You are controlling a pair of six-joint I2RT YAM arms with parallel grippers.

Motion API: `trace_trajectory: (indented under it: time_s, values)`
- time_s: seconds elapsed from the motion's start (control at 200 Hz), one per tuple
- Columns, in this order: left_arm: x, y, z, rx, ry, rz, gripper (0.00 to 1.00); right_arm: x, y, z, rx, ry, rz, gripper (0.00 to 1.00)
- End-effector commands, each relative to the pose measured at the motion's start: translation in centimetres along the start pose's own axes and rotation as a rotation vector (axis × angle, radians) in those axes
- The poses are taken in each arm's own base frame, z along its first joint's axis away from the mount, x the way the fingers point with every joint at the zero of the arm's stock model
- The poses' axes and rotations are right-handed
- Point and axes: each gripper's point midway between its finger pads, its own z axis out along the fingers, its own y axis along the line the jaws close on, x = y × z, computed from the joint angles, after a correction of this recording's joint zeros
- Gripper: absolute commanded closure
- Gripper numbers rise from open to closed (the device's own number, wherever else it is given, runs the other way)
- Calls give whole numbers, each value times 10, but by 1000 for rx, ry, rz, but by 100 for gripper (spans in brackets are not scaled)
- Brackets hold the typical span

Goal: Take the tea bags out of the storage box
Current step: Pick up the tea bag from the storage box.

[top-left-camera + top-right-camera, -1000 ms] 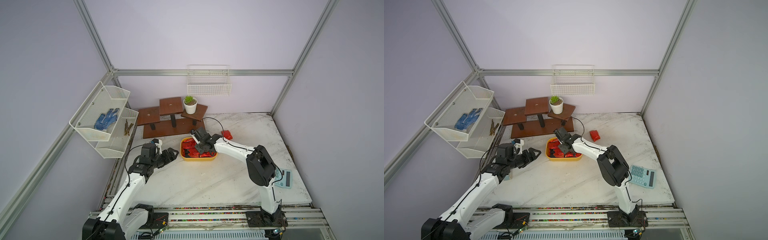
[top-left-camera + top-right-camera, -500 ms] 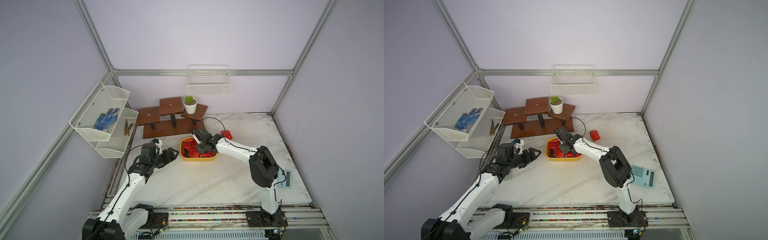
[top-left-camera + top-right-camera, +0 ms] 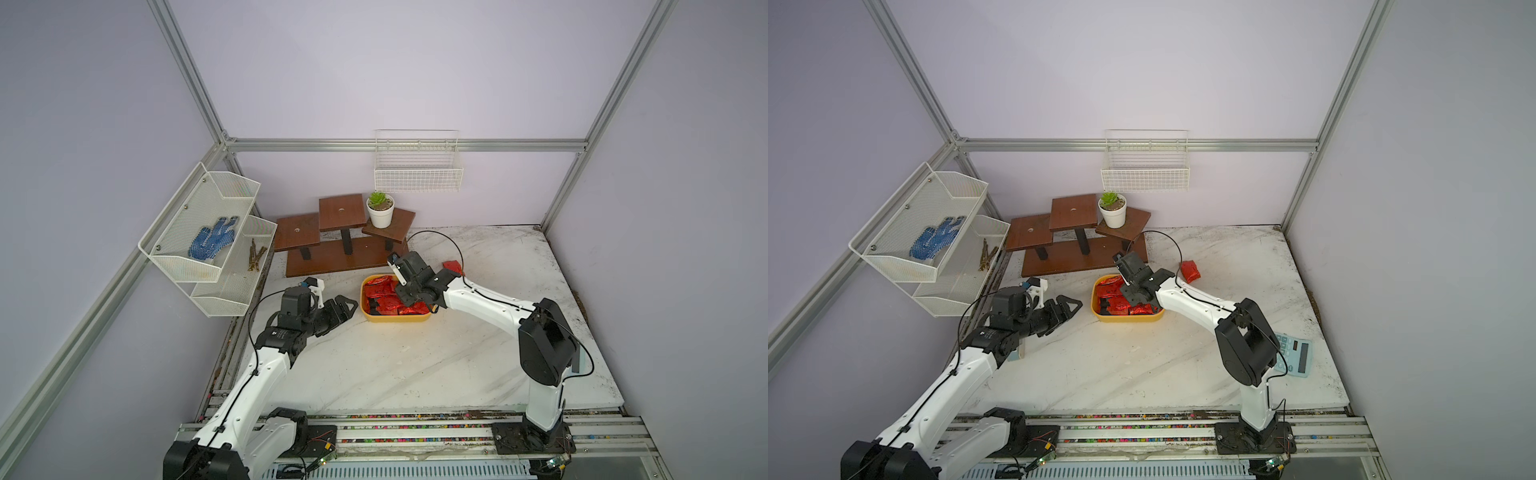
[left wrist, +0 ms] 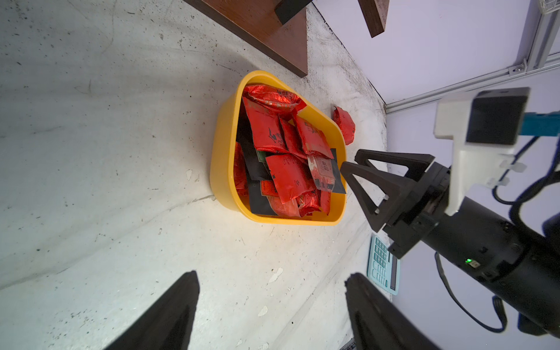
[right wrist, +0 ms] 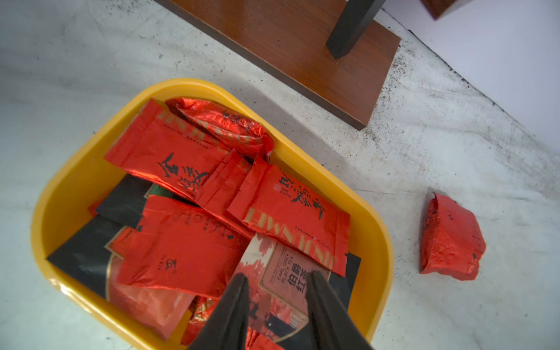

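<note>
The yellow storage box (image 3: 395, 319) stands mid-table, full of red foil tea bags (image 5: 188, 242) with a few black sachets among them. My right gripper (image 5: 277, 280) hangs over the box (image 5: 378, 242). Its jaws are open, just above a red-faced "Earl Grey" sachet (image 5: 281, 263) that shows between them. One crumpled red tea bag (image 5: 451, 239) lies on the table behind and to the right of the box. My left gripper (image 4: 272, 275) is open and empty over bare table left of the box (image 4: 221, 157).
A brown wooden tiered stand (image 3: 345, 257) with a potted plant (image 3: 381, 212) stands just behind the box. A pale blue calculator (image 3: 1296, 355) lies at the table's right edge. A white mesh shelf (image 3: 208, 232) is on the left wall and a wire basket (image 3: 417, 174) on the back wall.
The right gripper's jaws have come apart over the box, and its arm has shifted only slightly. The left arm has not moved.
</note>
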Motion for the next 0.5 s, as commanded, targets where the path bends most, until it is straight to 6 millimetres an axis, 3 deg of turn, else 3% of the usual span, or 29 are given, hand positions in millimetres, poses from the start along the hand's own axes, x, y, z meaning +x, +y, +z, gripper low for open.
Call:
trace_trajectory:
  time_s: [0.0, 0.285, 0.495]
  values:
    - [-6, -12, -6, 53, -31, 17, 21, 8, 1, 13, 33, 33, -28, 55]
    - [-5, -10, -5, 50, -30, 12, 21, -17, 17, 15, -25, -8, 14, 44]
    - [-3, -8, -5, 49, -29, 13, 20, -29, 21, 23, 12, -16, 35, 43]
